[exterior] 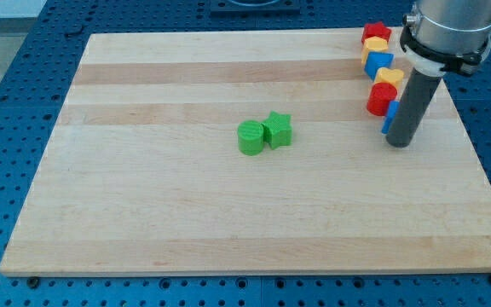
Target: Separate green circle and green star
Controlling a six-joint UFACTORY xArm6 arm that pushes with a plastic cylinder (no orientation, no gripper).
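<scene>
The green circle and the green star sit touching side by side near the middle of the wooden board, the circle at the view's left of the star. My tip rests on the board far to the view's right of both, roughly 140 pixels from the star, next to a row of other blocks.
A row of blocks runs down the board's upper right: a red block, a yellow one, a blue one, a yellow one, a red one and a blue one partly hidden behind the rod.
</scene>
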